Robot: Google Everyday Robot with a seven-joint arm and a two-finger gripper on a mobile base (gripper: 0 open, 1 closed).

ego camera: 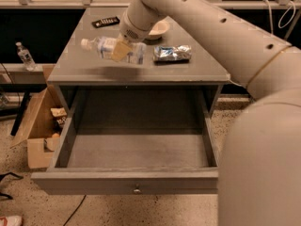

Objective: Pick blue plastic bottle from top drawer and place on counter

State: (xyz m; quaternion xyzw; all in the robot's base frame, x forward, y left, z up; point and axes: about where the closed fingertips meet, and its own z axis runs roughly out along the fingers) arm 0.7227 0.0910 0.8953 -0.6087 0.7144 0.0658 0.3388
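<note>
The blue plastic bottle (102,46) lies on its side in my gripper (121,51), white cap pointing left. One tan finger pad (121,51) crosses its label. The gripper is shut on the bottle and holds it a little above the counter (84,69), over the left-middle part, with a shadow under it. The top drawer (136,149) is pulled fully open below the counter and its inside is bare. Its knob (137,189) shows on the front panel. My arm comes in from the upper right and fills the right side of the view.
On the counter are a silvery-blue foil packet (172,53), a pale bowl (158,29) behind the gripper and a dark-wrapped snack bar at the back. An open cardboard box (37,126) stands on the floor at the left, and a small clear bottle (24,55) stands beyond it.
</note>
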